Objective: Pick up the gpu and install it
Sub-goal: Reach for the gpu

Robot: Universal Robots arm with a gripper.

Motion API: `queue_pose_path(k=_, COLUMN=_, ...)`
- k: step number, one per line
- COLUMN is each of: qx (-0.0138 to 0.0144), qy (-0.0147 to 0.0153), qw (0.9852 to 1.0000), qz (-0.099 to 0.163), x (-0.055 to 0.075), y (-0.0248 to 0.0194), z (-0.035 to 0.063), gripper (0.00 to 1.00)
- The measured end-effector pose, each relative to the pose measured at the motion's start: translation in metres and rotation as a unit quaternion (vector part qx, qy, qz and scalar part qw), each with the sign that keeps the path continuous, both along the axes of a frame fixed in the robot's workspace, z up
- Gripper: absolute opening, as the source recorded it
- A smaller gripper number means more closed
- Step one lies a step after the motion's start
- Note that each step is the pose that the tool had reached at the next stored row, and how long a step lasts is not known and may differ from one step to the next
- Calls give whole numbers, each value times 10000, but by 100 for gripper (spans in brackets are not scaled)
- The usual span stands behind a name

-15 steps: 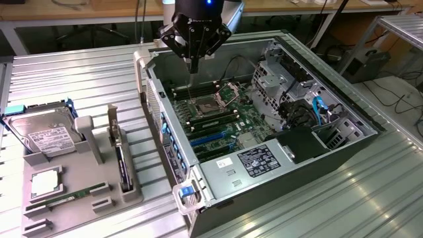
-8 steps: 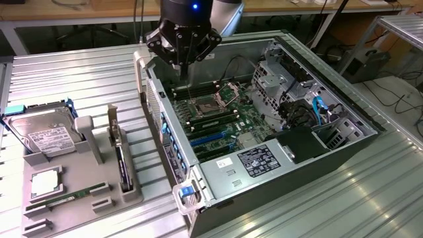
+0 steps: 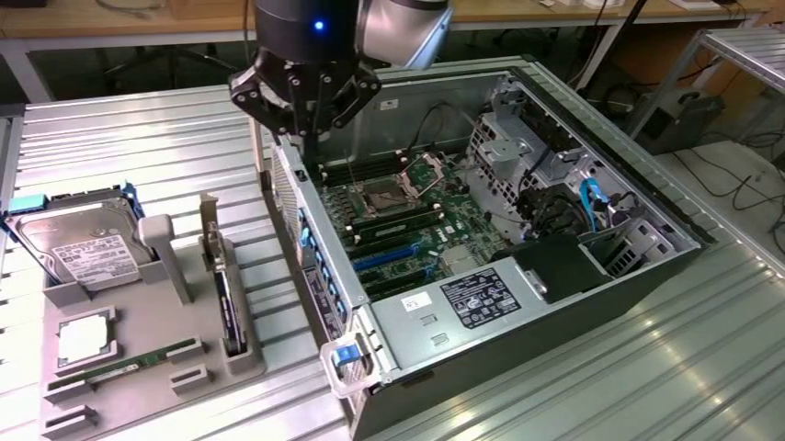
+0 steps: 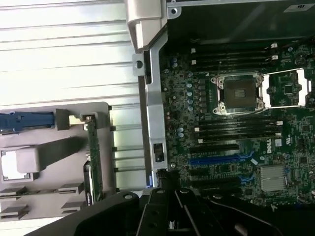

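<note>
Gpu (image 3: 228, 303), a thin black card, stands edgewise in the gray tray (image 3: 147, 367); the black hand (image 3: 307, 133) hangs clenched, empty.

A hard drive (image 3: 76, 250) stands at the left of the exterior view, in a grey holder (image 3: 165, 381); a green memory stick (image 3: 129, 360) lies lower left; an open computer case (image 3: 552, 372) fills the centre, motherboard (image 3: 405, 230) exposed; all rest on a ribbed metal table (image 3: 135, 147).
</note>
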State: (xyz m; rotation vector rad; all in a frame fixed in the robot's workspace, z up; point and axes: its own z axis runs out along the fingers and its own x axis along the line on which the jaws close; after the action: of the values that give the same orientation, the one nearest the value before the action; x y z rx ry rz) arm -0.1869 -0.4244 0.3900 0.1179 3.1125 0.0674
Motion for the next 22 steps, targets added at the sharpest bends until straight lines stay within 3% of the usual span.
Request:
queue_pose_path(k=6, qx=0, qy=0, qw=10000, qz=0, x=-350, y=-87, z=-66, gripper=11)
queue_pose_path(k=9, qx=0, qy=0, qw=10000, qz=0, x=-553, y=-151, z=-115, gripper=11)
queue_pose_path(k=18, qx=0, qy=0, qw=10000, qz=0, x=-904, y=-271, z=-198, gripper=11)
queue_pose_path(k=22, qx=-17, qy=0, qw=10000, qz=0, x=-1010, y=-320, z=-229, gripper=11)
